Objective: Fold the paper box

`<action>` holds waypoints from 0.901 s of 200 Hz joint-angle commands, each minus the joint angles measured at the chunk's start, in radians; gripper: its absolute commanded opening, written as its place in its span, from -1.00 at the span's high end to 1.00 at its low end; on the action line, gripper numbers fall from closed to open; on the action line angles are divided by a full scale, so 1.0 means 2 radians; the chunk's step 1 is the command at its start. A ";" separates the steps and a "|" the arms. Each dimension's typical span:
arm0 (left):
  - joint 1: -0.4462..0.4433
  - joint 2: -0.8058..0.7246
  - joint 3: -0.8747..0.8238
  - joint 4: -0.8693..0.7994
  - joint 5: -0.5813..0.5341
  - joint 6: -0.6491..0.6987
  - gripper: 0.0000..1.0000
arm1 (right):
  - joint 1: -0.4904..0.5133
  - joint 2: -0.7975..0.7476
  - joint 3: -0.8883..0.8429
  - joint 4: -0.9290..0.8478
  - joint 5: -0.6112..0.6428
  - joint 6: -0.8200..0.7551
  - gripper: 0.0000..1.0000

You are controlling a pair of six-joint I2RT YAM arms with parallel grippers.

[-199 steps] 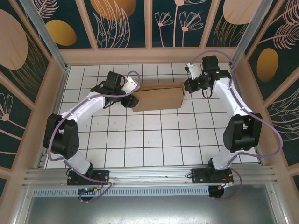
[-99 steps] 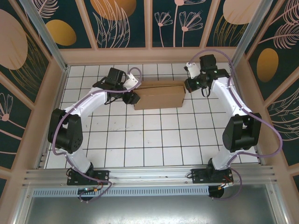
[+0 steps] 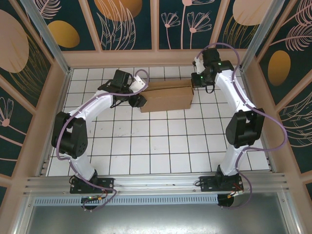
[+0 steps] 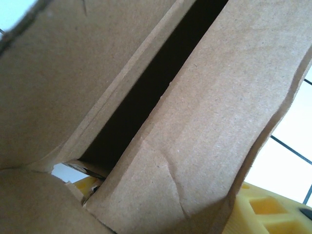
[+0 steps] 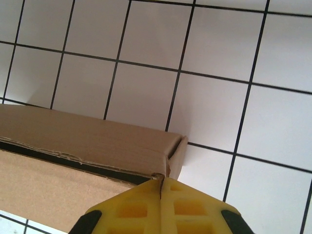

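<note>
Top external view: one plain brown paper box (image 3: 165, 96) lies on the white tiled table (image 3: 161, 146) near the far wall, between two arms. The left gripper (image 3: 138, 101) is at its left end; up close, cardboard hides most of its yellow fingers (image 4: 265, 212), so I cannot tell their grip. The right gripper (image 5: 161, 204) has both fingers pressed together, tips touching the box's corner.

Here we are in a robot test cell, lab-style: white gridded tabletop (image 3: 146, 146), aluminium rail (image 3: 156, 181) at six o'clock, floral wall panels (image 3: 131, 24) boxing it in from nine round to three.
</note>
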 commanded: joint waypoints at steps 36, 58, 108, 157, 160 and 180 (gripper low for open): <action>-0.004 0.027 -0.007 -0.012 -0.011 0.007 -0.05 | 0.000 0.019 0.031 -0.037 -0.032 0.119 1.00; -0.004 0.024 -0.012 -0.009 -0.016 0.010 -0.05 | -0.005 0.022 0.036 -0.038 -0.038 0.148 1.00; -0.004 0.027 -0.009 -0.001 -0.012 -0.007 -0.03 | -0.005 0.024 0.032 -0.029 -0.042 0.184 1.00; -0.004 0.035 0.001 0.004 0.003 -0.031 -0.01 | 0.002 0.003 -0.015 0.003 -0.022 0.200 1.00; -0.004 0.036 0.002 0.003 0.004 -0.031 0.00 | 0.002 0.000 -0.018 0.006 -0.020 0.200 1.00; -0.004 0.042 0.008 0.000 0.008 -0.040 0.01 | 0.002 -0.014 -0.041 0.026 -0.014 0.199 1.00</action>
